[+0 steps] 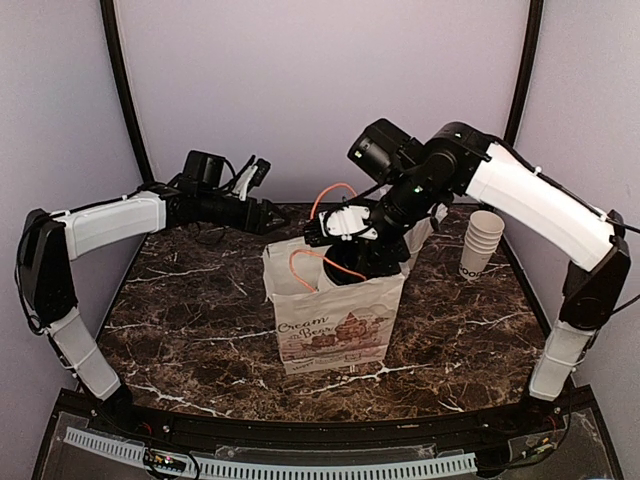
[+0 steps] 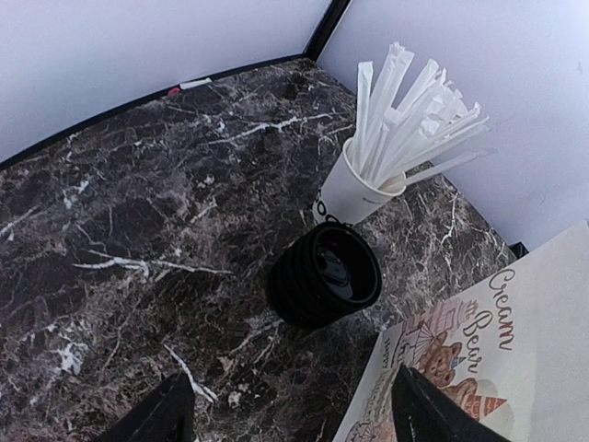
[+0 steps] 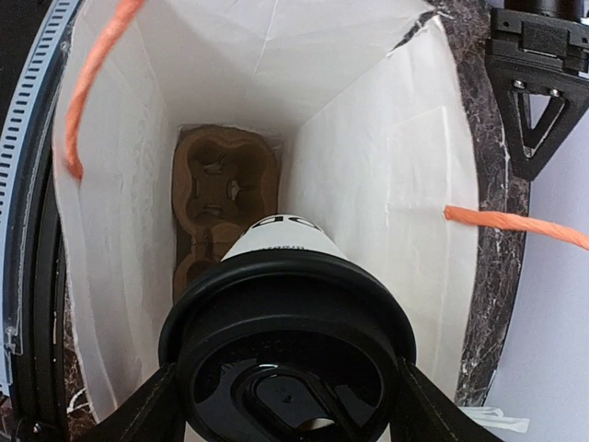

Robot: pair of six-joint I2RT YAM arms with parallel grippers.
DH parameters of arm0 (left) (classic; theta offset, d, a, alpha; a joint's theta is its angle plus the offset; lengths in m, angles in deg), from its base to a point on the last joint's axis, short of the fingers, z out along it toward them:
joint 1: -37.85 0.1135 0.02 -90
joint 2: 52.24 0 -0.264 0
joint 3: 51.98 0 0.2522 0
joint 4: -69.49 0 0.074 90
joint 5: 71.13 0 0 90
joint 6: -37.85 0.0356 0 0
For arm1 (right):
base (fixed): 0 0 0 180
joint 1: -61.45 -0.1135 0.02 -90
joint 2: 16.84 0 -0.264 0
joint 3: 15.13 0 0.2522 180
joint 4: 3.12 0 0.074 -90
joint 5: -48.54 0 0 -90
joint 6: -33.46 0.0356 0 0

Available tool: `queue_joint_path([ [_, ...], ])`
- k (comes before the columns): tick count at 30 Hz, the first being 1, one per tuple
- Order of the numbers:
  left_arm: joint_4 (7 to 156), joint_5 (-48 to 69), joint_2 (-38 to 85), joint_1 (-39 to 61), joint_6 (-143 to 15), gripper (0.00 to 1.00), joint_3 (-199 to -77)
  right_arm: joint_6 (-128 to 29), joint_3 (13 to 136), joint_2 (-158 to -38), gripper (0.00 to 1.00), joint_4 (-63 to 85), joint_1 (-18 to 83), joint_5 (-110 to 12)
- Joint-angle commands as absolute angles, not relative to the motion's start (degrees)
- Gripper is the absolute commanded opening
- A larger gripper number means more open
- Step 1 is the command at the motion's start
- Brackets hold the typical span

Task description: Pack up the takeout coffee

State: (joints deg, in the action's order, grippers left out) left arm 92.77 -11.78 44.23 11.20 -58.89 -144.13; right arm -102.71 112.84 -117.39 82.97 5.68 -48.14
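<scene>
The takeout coffee [image 3: 285, 276], a white cup with a black dome lid, sits between my right gripper's fingers. My right gripper [image 3: 287, 405] is shut on it just below the lid and holds it upright in the mouth of the open white paper bag [image 3: 386, 184]. A brown cardboard cup carrier [image 3: 225, 193] lies on the bag's floor below the cup. In the top view my right gripper [image 1: 352, 262] is at the bag's [image 1: 335, 325] opening. My left gripper [image 2: 290, 424] is open and empty over the table, behind and left of the bag [image 2: 488, 368].
A stack of black lids [image 2: 324, 276] and a white cup of white sticks [image 2: 368, 180] stand behind the bag. A stack of lidless white cups [image 1: 481, 243] stands at the right. Orange bag handles [image 3: 515, 221] hang at the bag's rim.
</scene>
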Motion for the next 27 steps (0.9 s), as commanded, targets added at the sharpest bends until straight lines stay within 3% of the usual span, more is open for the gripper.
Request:
queue_joint_path([
  [1, 88.16, -14.20, 41.12, 10.44, -60.80, 0.76, -139.28, -104.39, 115.04, -119.29, 0.69, 89.01, 2.70, -45.22],
  [7, 85.85, -13.80, 39.17, 10.19, -63.03, 0.76, -135.94, -102.63, 109.60, -116.49, 0.69, 89.91, -2.76, -41.06],
  [16, 82.01, -15.61, 40.03, 9.03, -64.05, 0.75, -133.55, -103.45, 88.73, -107.27, 0.69, 81.49, -11.89, -30.67],
  [27, 75.58, -21.05, 44.13, 4.19, -68.00, 0.75, -128.53, -105.50, 80.93, -102.82, 0.67, 73.93, -14.61, -27.77],
])
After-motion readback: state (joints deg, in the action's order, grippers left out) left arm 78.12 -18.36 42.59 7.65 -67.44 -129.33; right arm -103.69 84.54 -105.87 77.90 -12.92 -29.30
